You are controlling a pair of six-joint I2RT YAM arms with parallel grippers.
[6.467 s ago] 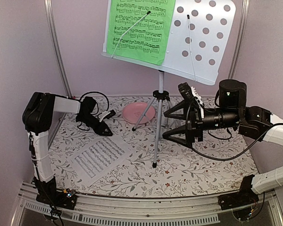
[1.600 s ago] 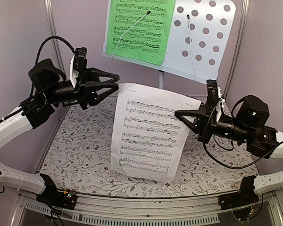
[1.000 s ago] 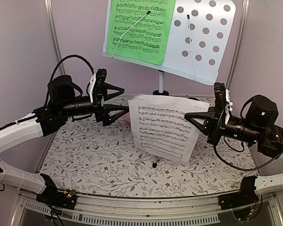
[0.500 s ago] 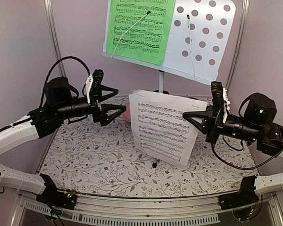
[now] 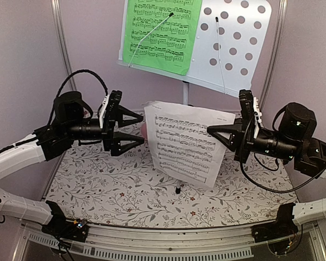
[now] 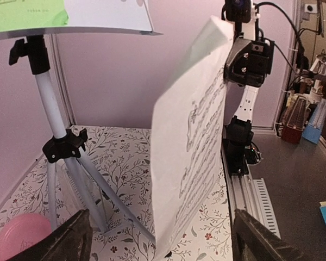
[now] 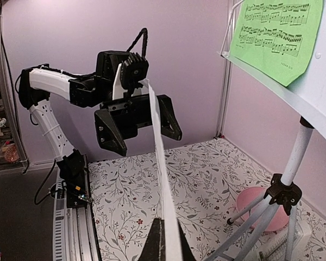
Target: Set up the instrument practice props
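The white music sheet (image 5: 185, 142) is being held upright in mid-air at the centre of the top view, above the flower-patterned table (image 5: 114, 185) and in front of the stand's pole. Its right edge is being pinched by the right gripper (image 5: 211, 130), whose fingers are pressed together on the paper. In the right wrist view the sheet is seen edge-on, rising as a thin white strip from between the two dark fingers at the bottom centre of the frame. The left gripper (image 5: 143, 129) is being held level at the left of the sheet with its fingers spread wide, one above the other, their tips just beside the paper's left edge. In the left wrist view the sheet is hanging in the middle of the frame, between the two dark fingertips seen at the lower corners. No grip by this gripper is being shown, and whether a tip is touching the paper cannot be told. The pale grey-blue music stand (image 5: 236, 43) is standing at the back of the table on its tripod legs, its perforated desk filling the upper middle of the top view. The green music sheet (image 5: 160, 32) is lying on the left half of that desk, under a thin wire retainer, while the right half of the desk is bare. A pink plate (image 6: 22, 236) is resting on the table beside the tripod legs, at the lower left of the left wrist view.
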